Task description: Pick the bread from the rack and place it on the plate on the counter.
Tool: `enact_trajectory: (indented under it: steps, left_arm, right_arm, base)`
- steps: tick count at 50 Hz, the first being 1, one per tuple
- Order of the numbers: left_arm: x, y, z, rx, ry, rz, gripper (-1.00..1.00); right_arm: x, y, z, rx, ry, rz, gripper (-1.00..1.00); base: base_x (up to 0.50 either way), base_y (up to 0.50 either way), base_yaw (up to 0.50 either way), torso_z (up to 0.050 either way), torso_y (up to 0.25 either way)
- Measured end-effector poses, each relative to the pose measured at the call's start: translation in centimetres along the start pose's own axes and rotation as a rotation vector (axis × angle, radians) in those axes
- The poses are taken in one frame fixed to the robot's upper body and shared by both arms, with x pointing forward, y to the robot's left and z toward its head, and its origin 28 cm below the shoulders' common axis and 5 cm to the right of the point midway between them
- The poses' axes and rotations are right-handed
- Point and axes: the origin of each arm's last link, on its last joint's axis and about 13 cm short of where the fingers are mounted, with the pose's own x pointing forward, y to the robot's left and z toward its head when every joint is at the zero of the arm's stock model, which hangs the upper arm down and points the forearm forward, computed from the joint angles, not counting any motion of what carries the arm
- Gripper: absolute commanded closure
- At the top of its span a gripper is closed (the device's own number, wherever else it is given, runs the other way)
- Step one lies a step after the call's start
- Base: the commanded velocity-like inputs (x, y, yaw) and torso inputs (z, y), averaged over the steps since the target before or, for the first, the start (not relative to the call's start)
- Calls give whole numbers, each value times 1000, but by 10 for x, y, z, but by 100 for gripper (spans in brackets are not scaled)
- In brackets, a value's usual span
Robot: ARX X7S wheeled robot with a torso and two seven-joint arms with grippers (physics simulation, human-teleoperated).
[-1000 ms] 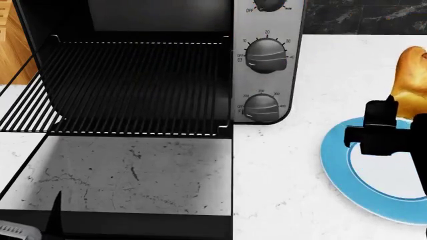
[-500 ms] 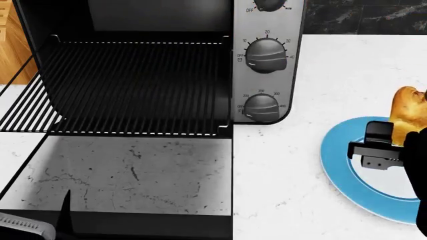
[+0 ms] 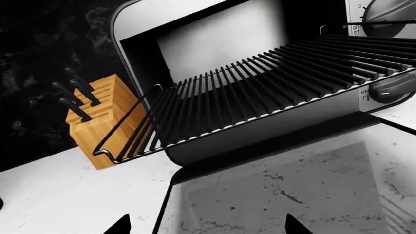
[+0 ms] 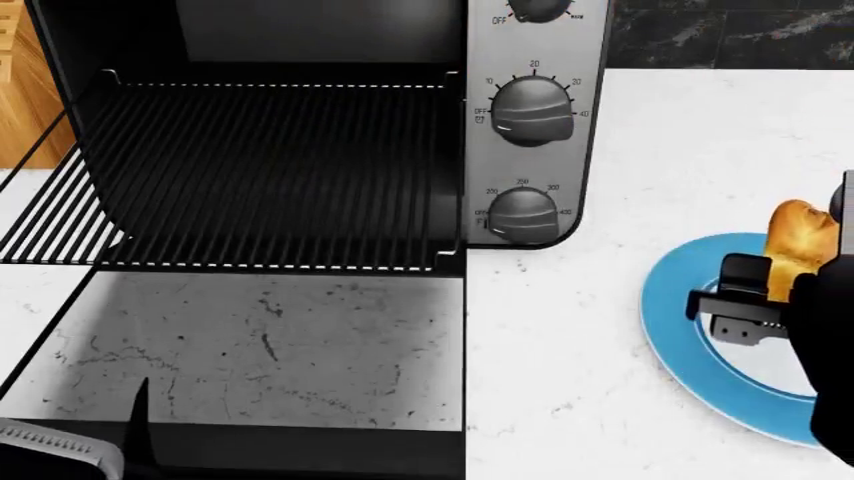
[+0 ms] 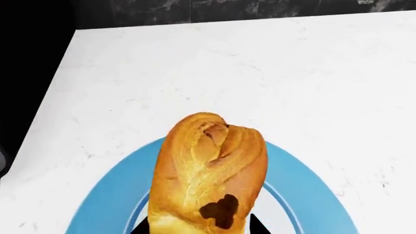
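The bread (image 4: 797, 240) is clamped in the right gripper (image 4: 767, 290) above the plate (image 4: 674, 320); the oven (image 4: 534, 120) stands nearby. The left gripper is open and empty.

White marbled counter (image 4: 627, 160) carries plate (image 4: 674, 330), toaster oven (image 4: 534, 120), wooden knife block (image 3: 97, 122).

Bright, sharp, softly shadowed renders

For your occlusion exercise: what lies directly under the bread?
The plate sits under the bread, its blue rim showing on both sides. The white centre is mostly covered, so contact cannot be judged.
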Motion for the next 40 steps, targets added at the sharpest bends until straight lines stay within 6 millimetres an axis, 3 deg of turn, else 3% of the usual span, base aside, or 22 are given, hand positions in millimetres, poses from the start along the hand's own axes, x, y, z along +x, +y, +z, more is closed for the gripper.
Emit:
enact_trajectory:
  steps: [11,12,29,40]
  left_arm:
    - [0,0,-1,-1,1,1,-100]
    - [-1,0,-1,-1,2,1,-100]
    - [-2,1,-3,-7,4,5,-100]
    - [-1,0,-5,-12,8,2,-100]
  right_arm:
    - [6,0,-6,18,23,4,100]
    - [6,0,-6,19,24,4,-100]
    - [3,-2,-4,5,0,-16,-100]
    - [-26,8,7,-45,-107,4,-100]
  base:
    - [0,0,0,0,0]
    - [0,0,0,0,0]
    - [0,0,0,0,0]
    - [0,0,0,0,0]
